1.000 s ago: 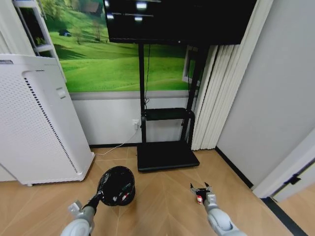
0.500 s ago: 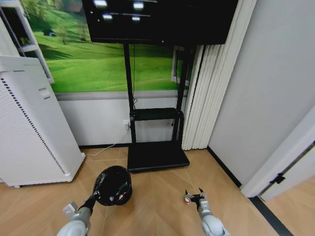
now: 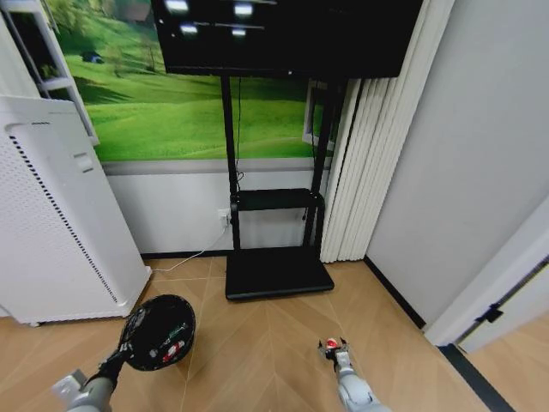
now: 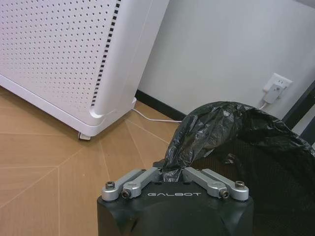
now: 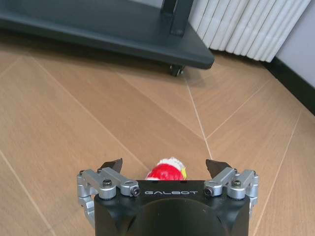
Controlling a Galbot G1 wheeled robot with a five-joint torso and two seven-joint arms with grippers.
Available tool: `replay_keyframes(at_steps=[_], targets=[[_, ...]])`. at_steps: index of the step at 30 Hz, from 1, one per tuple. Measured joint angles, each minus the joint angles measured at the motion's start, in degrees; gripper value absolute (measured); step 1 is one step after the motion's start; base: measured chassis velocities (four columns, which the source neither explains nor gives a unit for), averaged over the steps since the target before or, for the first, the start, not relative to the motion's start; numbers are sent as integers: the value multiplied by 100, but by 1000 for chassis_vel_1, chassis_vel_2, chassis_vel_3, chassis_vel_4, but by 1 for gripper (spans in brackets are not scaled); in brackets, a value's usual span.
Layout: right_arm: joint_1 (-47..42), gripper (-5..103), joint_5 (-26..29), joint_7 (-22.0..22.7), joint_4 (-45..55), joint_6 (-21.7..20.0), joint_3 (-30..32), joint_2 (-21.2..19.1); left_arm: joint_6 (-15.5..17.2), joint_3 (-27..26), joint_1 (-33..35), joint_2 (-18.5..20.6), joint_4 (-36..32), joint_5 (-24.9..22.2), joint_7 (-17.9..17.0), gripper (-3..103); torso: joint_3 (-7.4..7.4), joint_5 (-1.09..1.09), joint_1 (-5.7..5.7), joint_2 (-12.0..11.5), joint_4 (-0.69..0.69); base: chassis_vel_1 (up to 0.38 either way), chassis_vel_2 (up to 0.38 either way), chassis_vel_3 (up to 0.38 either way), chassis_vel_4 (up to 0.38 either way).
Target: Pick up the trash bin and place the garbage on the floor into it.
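Head view, left end effector [image 3: 120,350]: low at the robot's left, clamped on the near rim of the trash bin
Left wrist view, left end effector [image 4: 172,173]: fingers drawn together on a fold of black liner at the bin's rim
Trash bin [image 3: 158,332]: black, round, lined with a crinkled black bag, tilted so its mouth faces the camera; it stands out from the left arm over the floor, near the corner of the white appliance
Bin contents: a red-and-white piece [image 3: 175,349] and a small green-and-white piece [image 3: 176,331] lie inside against the liner
Right end effector [image 3: 333,347]: low at the robot's right, well apart from the bin, fingers spread wide in the right wrist view [image 5: 166,167]
Garbage [image 5: 166,171]: a red-and-white lump with a touch of yellow, sitting between the spread fingertips just above the end effector body; whether either fingertip touches it cannot be told
Floor [image 3: 274,343]: light tan planks in herringbone
Writing: "GALBOT" in pale capitals on the black body of each end effector, readable in both wrist views
White appliance [image 3: 51,215]: tall perforated box standing at the robot's left, against the wall
Wall outlet [image 4: 275,82]: white plug block, a white cable running down along the skirting
TV stand [image 3: 276,273]: black flat base on castors, two uprights, one shelf, dark screen above
Backdrop: green meadow mural [image 3: 163,94] behind the stand, white pleated curtain [image 3: 364,172] at its right
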Motion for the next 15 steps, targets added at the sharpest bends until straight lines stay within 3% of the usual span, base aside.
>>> replay_keyframes(at_steps=[11,12,14,15], targets=[[235,91,-4,-52,-522,-27,-45,157,-36,124,-81,-105,-87,28,-14,4,0,0,0,0,-1,0,0,0,0],[242,80,-3,-60,-573,-31,-47,162,-39,124,-82,-110,-92,25,-16,4,0,0,0,0,-1,0,0,0,0],[245,80,-6,-65,-604,-32,-46,164,-39,124,-82,-112,-95,22,-16,4,0,-1,0,0,0,0,0,0,0],[247,74,-8,-70,-638,-33,-44,165,-41,123,-82,-114,-99,16,-16,4,0,-1,0,0,-1,0,0,0,0]])
